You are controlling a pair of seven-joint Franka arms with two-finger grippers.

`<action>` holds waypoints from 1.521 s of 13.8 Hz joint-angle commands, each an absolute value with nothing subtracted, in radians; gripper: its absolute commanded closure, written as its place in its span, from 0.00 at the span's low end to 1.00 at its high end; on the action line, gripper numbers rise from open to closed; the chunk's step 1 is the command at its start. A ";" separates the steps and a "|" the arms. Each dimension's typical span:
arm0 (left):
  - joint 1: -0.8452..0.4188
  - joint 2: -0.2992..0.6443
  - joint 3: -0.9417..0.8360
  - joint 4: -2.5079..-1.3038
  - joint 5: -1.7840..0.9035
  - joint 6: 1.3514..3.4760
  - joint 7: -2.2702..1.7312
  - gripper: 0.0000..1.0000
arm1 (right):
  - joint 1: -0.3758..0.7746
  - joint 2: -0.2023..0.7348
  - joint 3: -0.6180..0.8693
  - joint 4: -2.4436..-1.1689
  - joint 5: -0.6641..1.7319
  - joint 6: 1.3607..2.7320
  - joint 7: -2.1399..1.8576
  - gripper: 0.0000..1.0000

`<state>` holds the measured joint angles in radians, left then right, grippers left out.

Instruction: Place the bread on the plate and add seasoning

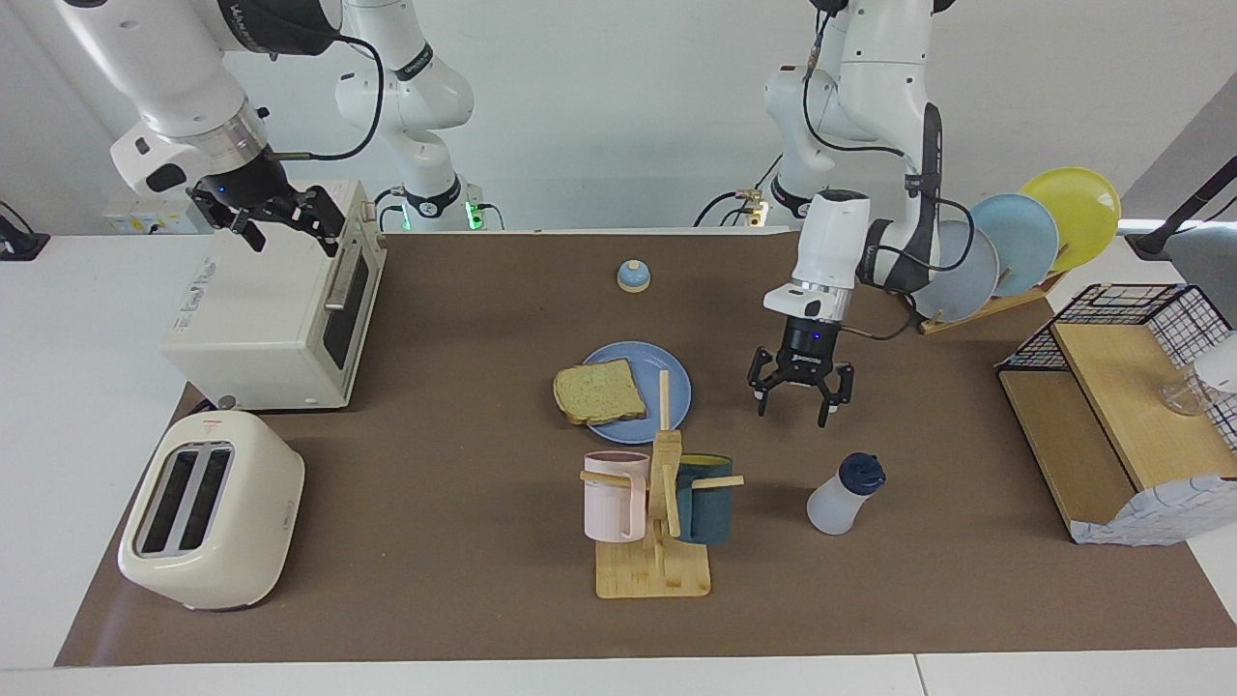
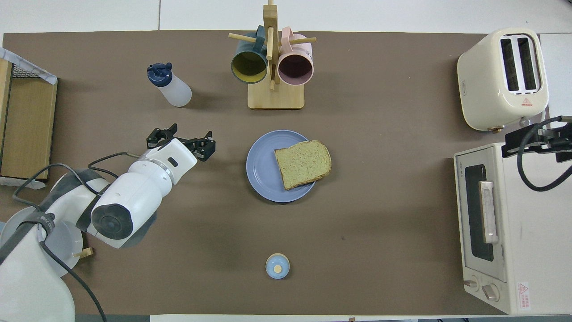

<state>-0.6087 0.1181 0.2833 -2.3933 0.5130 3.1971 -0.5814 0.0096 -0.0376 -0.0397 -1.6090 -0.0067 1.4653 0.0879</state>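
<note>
A square slice of speckled, brown-crusted toast lies on a round medium-blue plate at the middle of the brown table mat, overhanging the rim toward the right arm's end. The left gripper hangs in the air with its fingers spread and holding nothing, over bare mat between the plate and a small translucent white seasoning bottle with a navy cap, which stands farther from the robots. The right gripper waits over a white toaster oven; it is open.
</note>
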 commanded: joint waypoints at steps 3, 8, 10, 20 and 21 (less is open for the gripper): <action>-0.742 -0.017 0.282 -2.265 0.506 2.744 -0.673 0.00 | 0.003 -0.058 -0.041 -1.637 0.009 1.483 0.063 0.00; -0.758 -0.104 0.270 -2.120 0.355 2.343 -0.558 0.00 | 0.003 -0.058 -0.041 -1.637 0.009 1.483 0.063 0.00; -0.747 -0.114 0.278 -1.981 0.206 2.112 -0.360 0.00 | 0.003 -0.058 -0.040 -1.635 0.009 1.483 0.061 0.00; -0.407 -0.181 0.287 -1.770 0.114 1.632 0.142 0.00 | 0.003 -0.058 -0.041 -1.637 0.009 1.483 0.063 0.00; -0.372 -0.189 0.288 -1.770 0.114 1.626 0.179 0.00 | 0.003 -0.058 -0.041 -1.637 0.009 1.483 0.063 0.00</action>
